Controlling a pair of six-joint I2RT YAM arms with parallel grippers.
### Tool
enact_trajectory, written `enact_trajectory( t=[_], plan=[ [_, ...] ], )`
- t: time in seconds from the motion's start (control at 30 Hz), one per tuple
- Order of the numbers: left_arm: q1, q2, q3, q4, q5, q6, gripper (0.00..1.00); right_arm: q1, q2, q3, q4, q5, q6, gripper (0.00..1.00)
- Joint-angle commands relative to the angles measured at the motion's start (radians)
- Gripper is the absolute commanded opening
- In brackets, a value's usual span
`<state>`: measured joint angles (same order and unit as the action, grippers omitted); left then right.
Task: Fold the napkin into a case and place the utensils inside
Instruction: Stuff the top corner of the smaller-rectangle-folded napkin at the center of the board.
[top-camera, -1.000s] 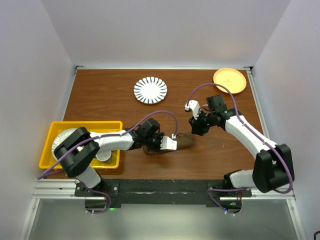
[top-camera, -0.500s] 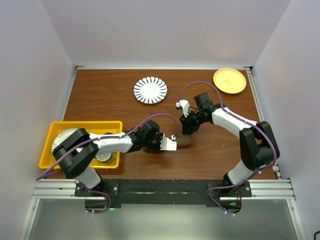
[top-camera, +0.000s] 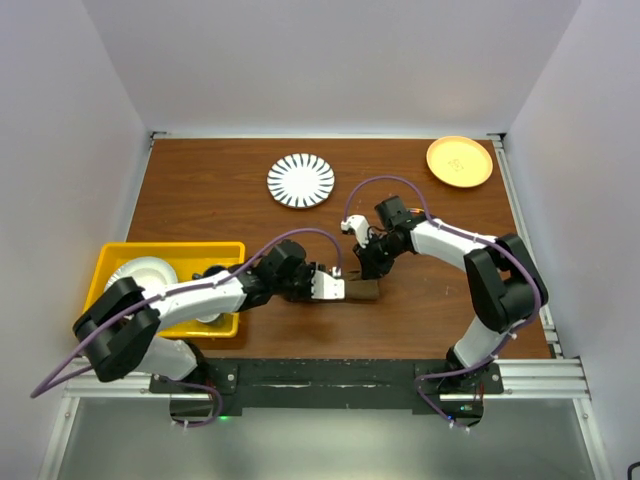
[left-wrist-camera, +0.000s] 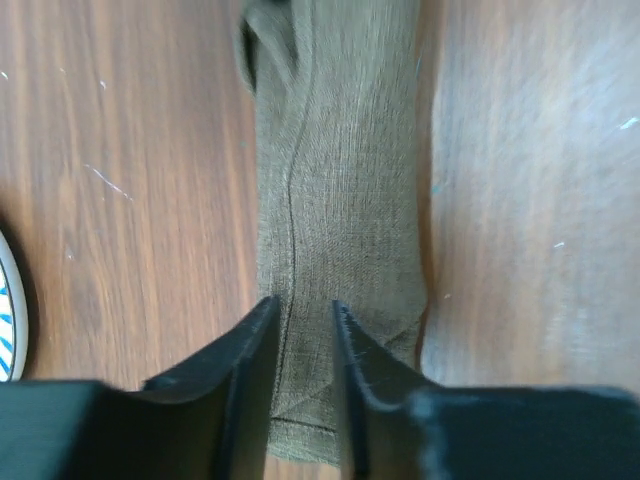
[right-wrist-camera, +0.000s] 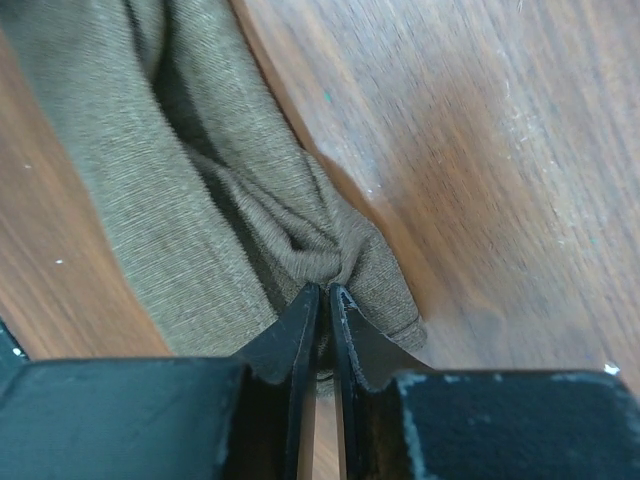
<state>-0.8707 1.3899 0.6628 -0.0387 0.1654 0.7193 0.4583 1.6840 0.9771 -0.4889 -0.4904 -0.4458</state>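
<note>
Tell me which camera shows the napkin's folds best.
The left wrist view: the napkin lies as a long folded strip, its lengthwise crease plain. The right wrist view shows only one bunched end pinched by the right gripper. The top view shows just a small, partly hidden dark patch.

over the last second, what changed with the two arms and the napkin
The right gripper swung in leftward from beside the napkin and closed on a fold at its end. The left gripper, clamped on the cloth before, has opened its jaws a little over it. The striped plate, orange plate and yellow bin stayed put.
</note>
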Motion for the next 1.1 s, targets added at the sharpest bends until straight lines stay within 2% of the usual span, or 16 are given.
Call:
enact_trajectory(
  t=[0.0, 0.17, 0.33, 0.47, 0.6, 0.87, 0.93, 1.07],
  plan=[
    [0.004, -0.06, 0.087, -0.05, 0.16, -0.096, 0.39, 0.01, 0.013, 0.001, 0.01, 0.026, 0.012, 0.1],
    [-0.004, -0.042, 0.112, 0.022, 0.302, -0.237, 0.49, 0.011, 0.028, 0.017, -0.007, 0.023, 0.025, 0.09],
    [-0.04, 0.082, 0.161, 0.137, 0.241, -0.268, 0.51, 0.013, 0.04, 0.032, -0.023, 0.015, 0.039, 0.09],
    [-0.05, 0.171, 0.199, 0.181, 0.192, -0.254, 0.45, 0.013, 0.04, 0.035, -0.028, 0.013, 0.047, 0.09],
    [-0.062, 0.247, 0.212, 0.186, 0.154, -0.225, 0.43, 0.011, 0.037, 0.035, -0.034, 0.01, 0.05, 0.1],
    [-0.062, 0.281, 0.158, 0.12, 0.074, -0.182, 0.05, 0.013, 0.006, 0.038, -0.046, -0.005, 0.065, 0.1],
    [-0.062, 0.261, 0.14, 0.111, 0.075, -0.185, 0.0, 0.011, 0.003, 0.048, -0.056, -0.01, 0.068, 0.1],
    [-0.062, 0.224, 0.12, 0.118, 0.057, -0.228, 0.0, 0.01, -0.004, 0.045, -0.057, -0.005, 0.052, 0.08]
  ],
)
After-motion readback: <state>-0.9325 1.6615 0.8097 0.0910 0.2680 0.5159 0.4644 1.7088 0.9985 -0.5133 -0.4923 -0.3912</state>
